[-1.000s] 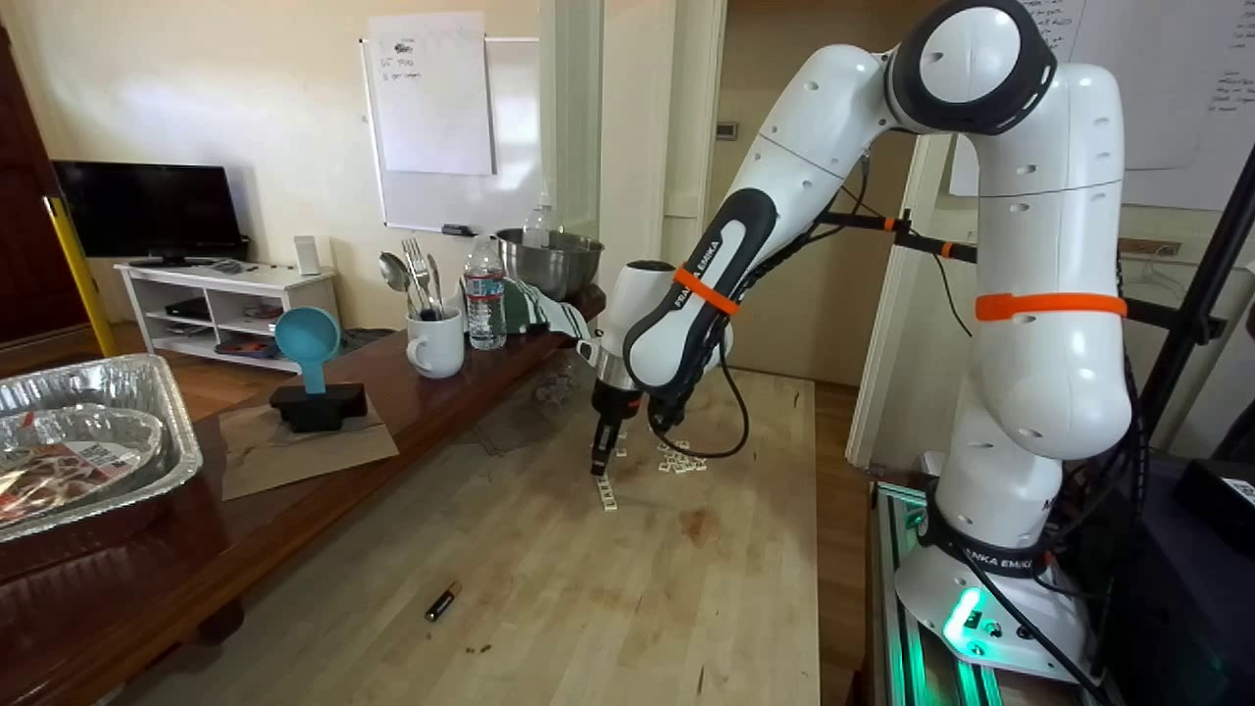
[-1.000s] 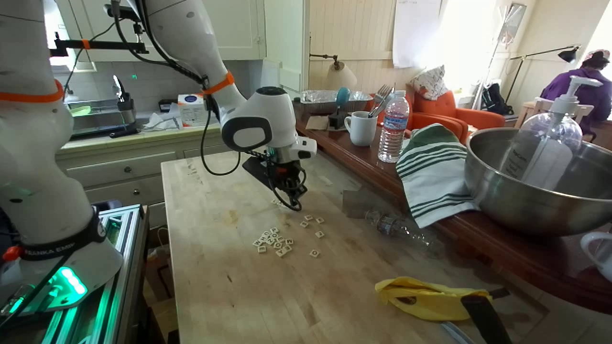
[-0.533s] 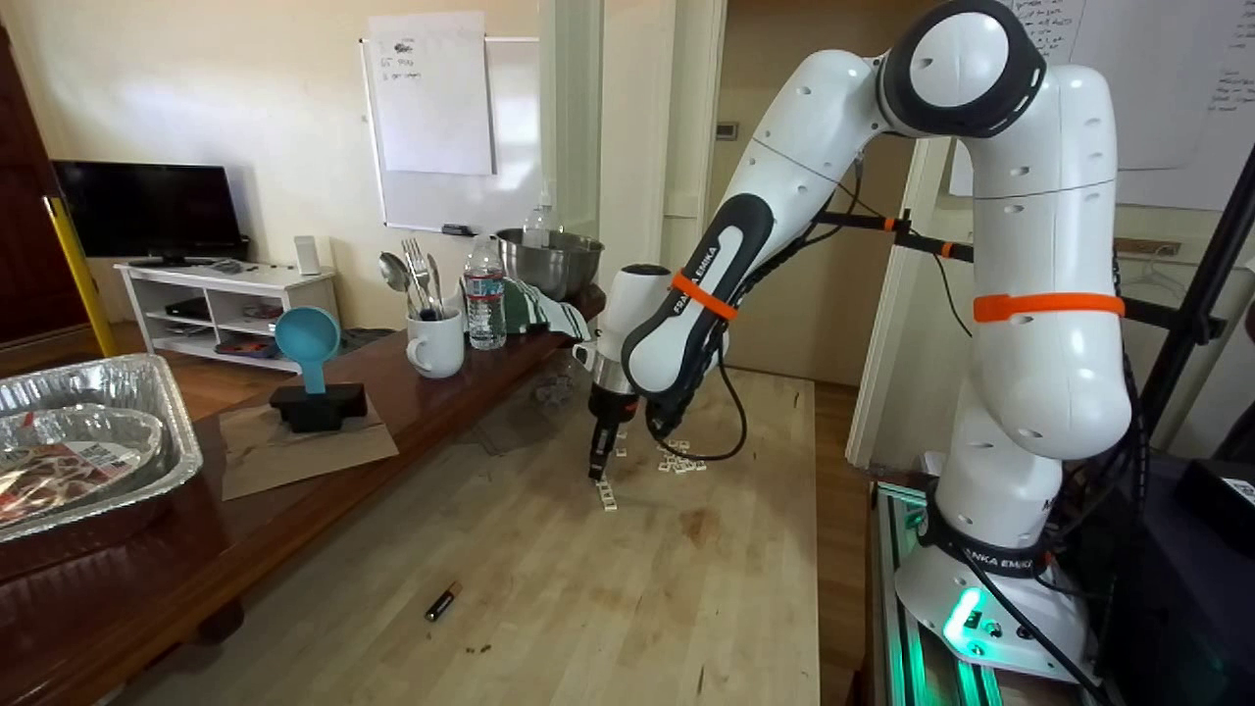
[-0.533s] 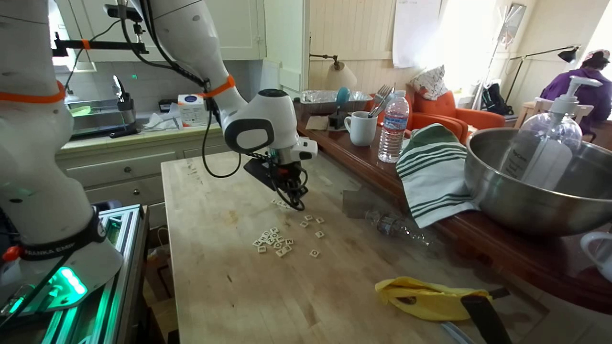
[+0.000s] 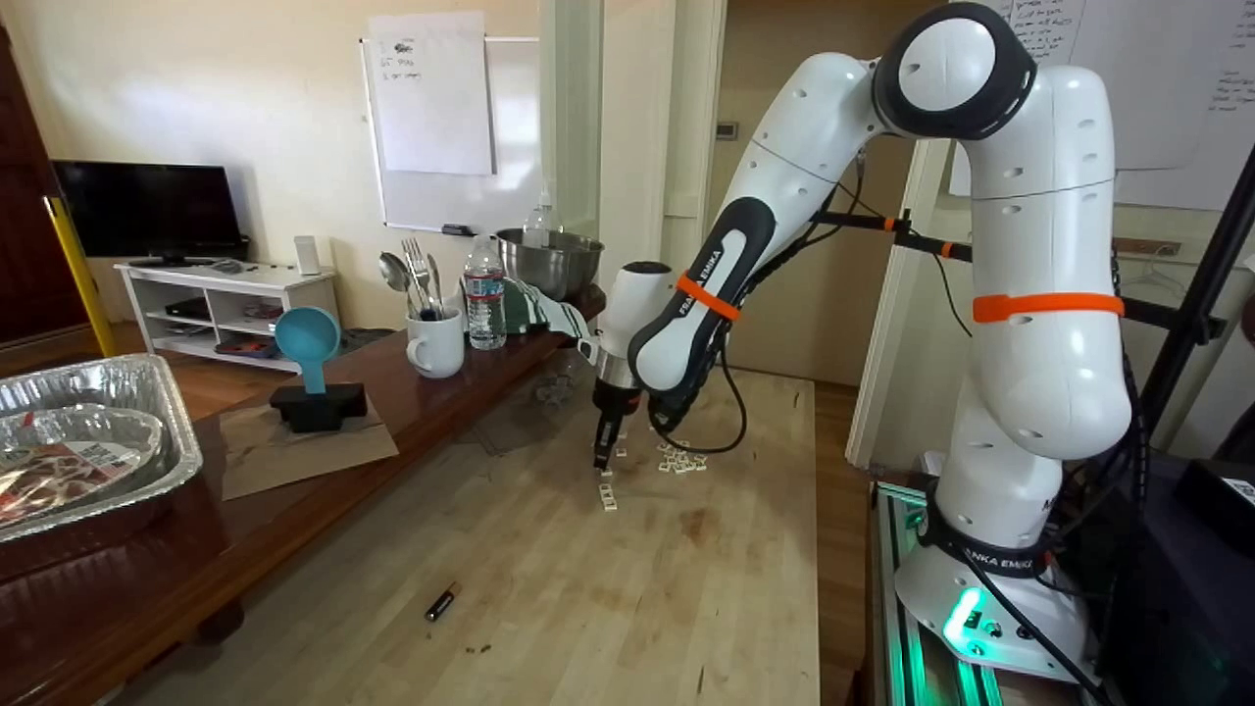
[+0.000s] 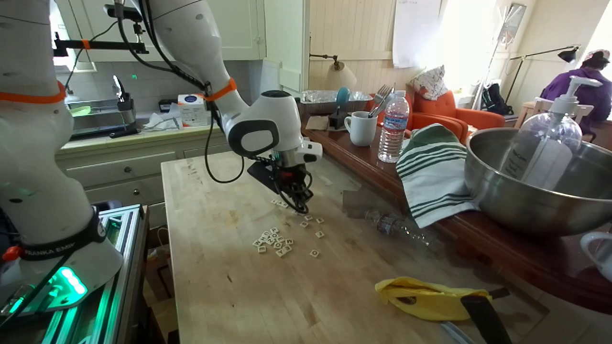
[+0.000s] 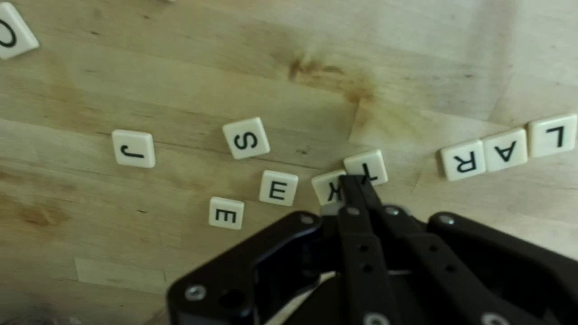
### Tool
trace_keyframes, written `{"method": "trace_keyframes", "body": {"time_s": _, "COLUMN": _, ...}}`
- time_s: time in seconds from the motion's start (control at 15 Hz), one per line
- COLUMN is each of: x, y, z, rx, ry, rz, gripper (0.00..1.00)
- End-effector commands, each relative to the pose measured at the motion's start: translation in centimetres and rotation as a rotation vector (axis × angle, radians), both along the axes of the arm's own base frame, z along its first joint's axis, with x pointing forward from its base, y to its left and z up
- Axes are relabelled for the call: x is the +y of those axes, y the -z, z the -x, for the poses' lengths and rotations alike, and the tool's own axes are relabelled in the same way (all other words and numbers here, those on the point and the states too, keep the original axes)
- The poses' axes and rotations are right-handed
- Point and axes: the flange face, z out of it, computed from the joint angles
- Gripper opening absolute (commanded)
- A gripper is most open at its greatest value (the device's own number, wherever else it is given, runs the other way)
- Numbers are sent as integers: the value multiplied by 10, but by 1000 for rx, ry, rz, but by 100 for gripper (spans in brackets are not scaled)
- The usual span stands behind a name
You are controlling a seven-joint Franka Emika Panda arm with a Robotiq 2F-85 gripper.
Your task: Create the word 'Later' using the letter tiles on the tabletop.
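The gripper (image 7: 355, 178) points down, fully closed: its two black fingers (image 7: 354, 230) meet at the tips and hold nothing. In the wrist view the tips overlap the edges of a T tile (image 7: 365, 162) and of a K tile (image 7: 325, 186) just to its left; whether they touch either cannot be told. Farther left lie an E tile (image 7: 278, 188), an S tile (image 7: 246, 138), a second E tile (image 7: 226, 213) and, well apart, a J tile (image 7: 133, 149). To the right, an R tile (image 7: 463, 160), an A tile (image 7: 505, 149) and an L tile (image 7: 552, 135) form a short row, in that order from left to right, their letters upside down in this view; R and A touch, and L sits just beside A.

In an exterior view a loose pile of letter tiles (image 6: 277, 245) lies nearer than the gripper and to its left, on the wooden tabletop (image 6: 215, 296). A yellow object (image 6: 425, 301) lies at near right. In an exterior view a battery (image 5: 442, 601) lies at near left. A dark wooden ledge (image 5: 422, 402), seen in both exterior views, bears a white mug (image 5: 434, 345) with cutlery (image 5: 418, 267), a water bottle (image 5: 485, 304), a striped cloth (image 6: 432, 177) and a steel bowl (image 6: 507, 205).
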Motion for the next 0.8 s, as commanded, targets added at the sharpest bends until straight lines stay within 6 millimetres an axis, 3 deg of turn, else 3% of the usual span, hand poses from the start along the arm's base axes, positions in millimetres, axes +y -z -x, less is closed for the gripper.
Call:
{"method": "trace_keyframes", "body": {"time_s": 0.0, "x": -11, "y": 6, "z": 3, "rx": 6, "ry": 26, "rz": 7, "gripper": 0}}
{"method": "trace_keyframes", "body": {"time_s": 0.33, "x": -11, "y": -15, "z": 7, "rx": -25, "ry": 33, "rz": -11, "gripper": 0}}
{"method": "trace_keyframes", "body": {"time_s": 0.73, "x": 20, "y": -19, "z": 14, "rx": -8, "ry": -16, "rz": -48, "gripper": 0}}
